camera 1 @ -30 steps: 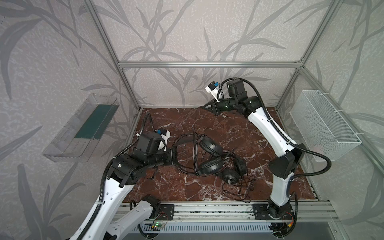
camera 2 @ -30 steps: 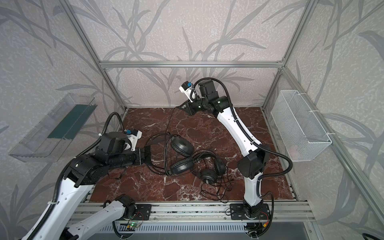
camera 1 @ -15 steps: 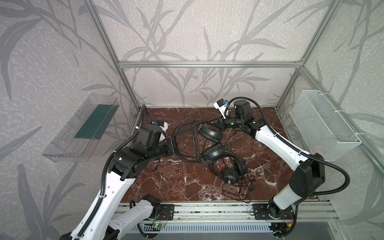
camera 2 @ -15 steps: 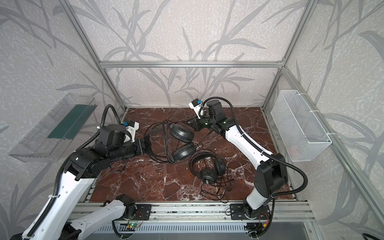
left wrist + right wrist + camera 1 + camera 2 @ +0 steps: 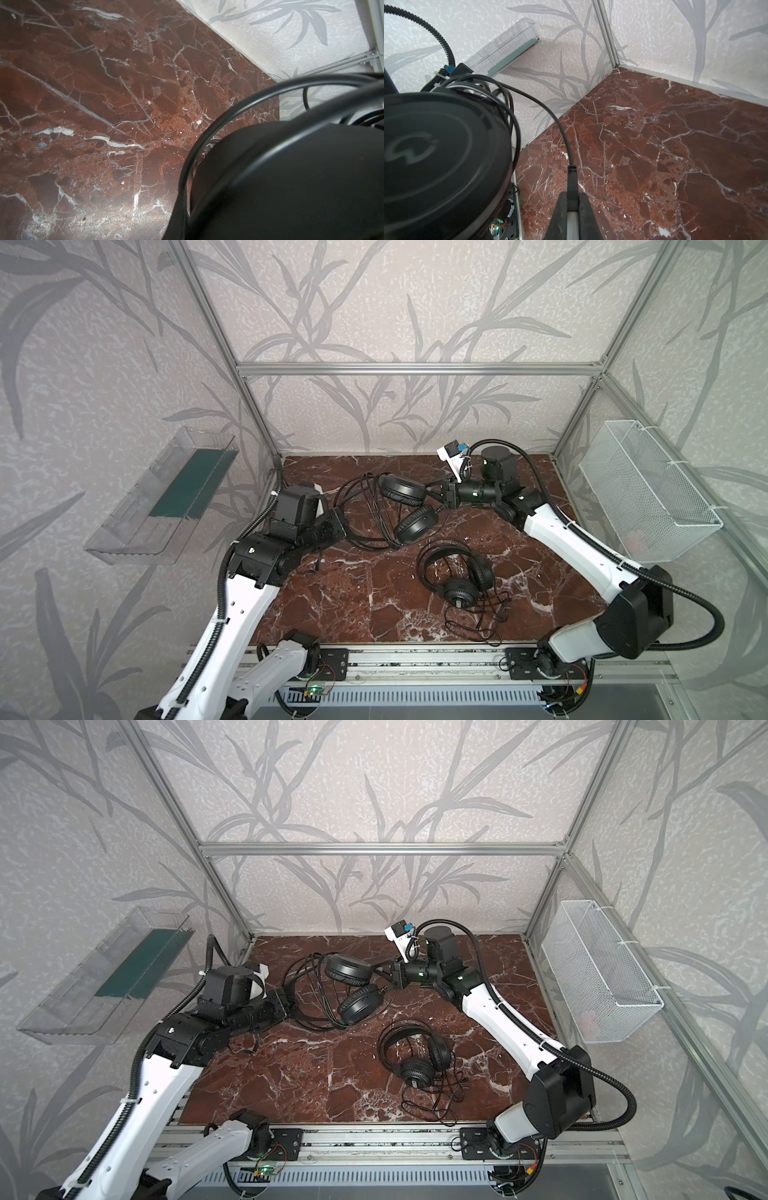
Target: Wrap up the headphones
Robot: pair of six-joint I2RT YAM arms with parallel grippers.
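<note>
Red-brown marble surface (image 5: 340, 605), white-veined. Two black headsets on it.

Far headset (image 5: 415, 522): left of centre, toward the far side. Its two earcups sit close together, one just behind the other. Thin black arcs fan out to the left of them. These are the headband and loops of cable (image 5: 353, 495), hard to tell apart. Cannot tell whether the earcups rest on the surface or hang just above it.

Left hand (image 5: 338, 526): reaches in low from the left and meets the left end of those arcs. It is pressed together. The fingertips are buried among black strands in both top views. The left wrist view gives only a dark blurred mass crossed by thin arcs. So it grips the far headset at that end, but which strand it grips I cannot tell.

Right hand (image 5: 436, 494): comes in level from the right, just right of the farther earcup. In the right wrist view the fingers (image 5: 560, 212) pinch the plug (image 5: 572, 180). The cable curves from the plug back to a big round earcup (image 5: 436, 155) close to the lens.

Near headset (image 5: 457, 591): right of centre, toward the near rail, lying flat, apart from both hands. Its own lead (image 5: 478, 624) lies in a loose tangle on its near side.

Clear tray (image 5: 166, 497) hangs at the left and a wire basket (image 5: 648, 497) at the right.
</note>
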